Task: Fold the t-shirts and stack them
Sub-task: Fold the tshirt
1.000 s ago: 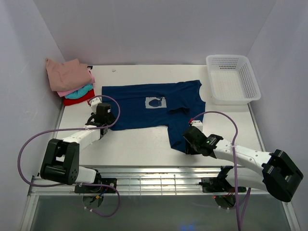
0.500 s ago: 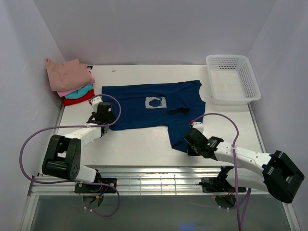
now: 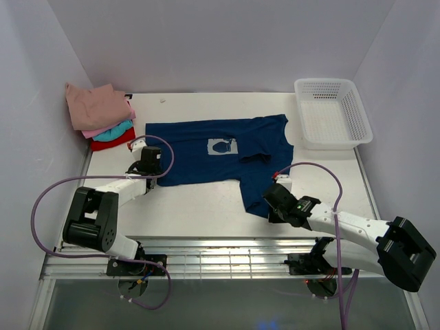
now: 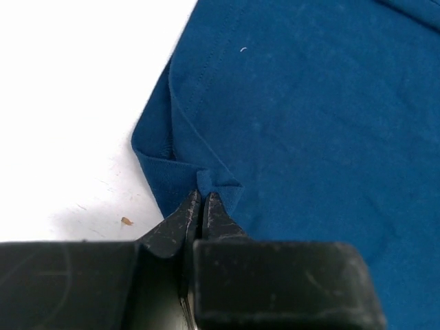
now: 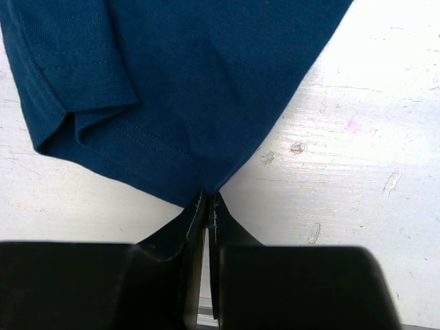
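Observation:
A navy blue t-shirt [image 3: 220, 155] with a pale square chest print lies spread on the white table, partly folded at its right side. My left gripper [image 3: 152, 172] is shut on the shirt's near-left corner; in the left wrist view the fabric [image 4: 289, 110] bunches at the closed tips [image 4: 203, 196]. My right gripper [image 3: 270, 205] is shut on the shirt's near-right corner, and the right wrist view shows the cloth [image 5: 179, 89] pinched to a point at the tips [image 5: 207, 195]. Folded t-shirts [image 3: 103, 113], dusty-pink over pink, teal and red, are stacked at the back left.
A white plastic mesh basket [image 3: 333, 113] stands at the back right corner. Walls close in the table on the left, back and right. Purple cables loop off both arms over the near part of the table [image 3: 199, 206].
Both grippers have closed on the shirt's near corners, the right one first, then the left. The left gripper edged slightly forward to the shirt's edge. The shirt lies as before.

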Controlling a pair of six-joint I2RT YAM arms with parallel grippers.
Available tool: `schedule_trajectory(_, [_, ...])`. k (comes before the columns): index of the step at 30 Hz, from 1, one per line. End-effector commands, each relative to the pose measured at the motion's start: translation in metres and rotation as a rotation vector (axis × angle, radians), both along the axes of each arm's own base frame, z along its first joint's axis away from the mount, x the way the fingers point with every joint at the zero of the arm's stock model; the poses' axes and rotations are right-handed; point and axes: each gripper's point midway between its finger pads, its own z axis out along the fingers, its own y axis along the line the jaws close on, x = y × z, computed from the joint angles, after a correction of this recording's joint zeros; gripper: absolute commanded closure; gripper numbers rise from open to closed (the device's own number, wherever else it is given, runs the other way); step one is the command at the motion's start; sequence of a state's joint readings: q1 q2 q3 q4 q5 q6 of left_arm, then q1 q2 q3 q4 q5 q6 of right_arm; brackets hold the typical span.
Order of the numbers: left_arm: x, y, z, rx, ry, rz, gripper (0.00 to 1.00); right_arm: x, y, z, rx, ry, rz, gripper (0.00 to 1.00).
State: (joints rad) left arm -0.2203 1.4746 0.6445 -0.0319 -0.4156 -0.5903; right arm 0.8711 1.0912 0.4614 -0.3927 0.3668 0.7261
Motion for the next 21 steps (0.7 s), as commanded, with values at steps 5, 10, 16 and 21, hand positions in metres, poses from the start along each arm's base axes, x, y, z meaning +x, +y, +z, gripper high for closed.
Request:
schedule_trajectory(5, [-0.003, 0.009, 0.040, -0.002, -0.109, 0.067, 0.96, -0.005, -0.009, -0.007, -0.043, 0.015, -0.013, 0.92])
schedule_trajectory(10, [-0.025, 0.026, 0.066, -0.004, -0.202, 0.155, 1.00, 0.007, -0.008, 0.010, -0.050, -0.038, -0.029, 0.92])
schedule_trajectory(16, [-0.033, 0.031, 0.072, -0.005, -0.212, 0.180, 0.99, 0.041, -0.001, 0.052, -0.078, -0.170, -0.057, 0.92])
schedule_trajectory(21, [-0.030, 0.028, 0.057, 0.002, -0.152, 0.178, 0.99, 0.073, 0.002, 0.087, -0.113, -0.257, -0.089, 0.92])
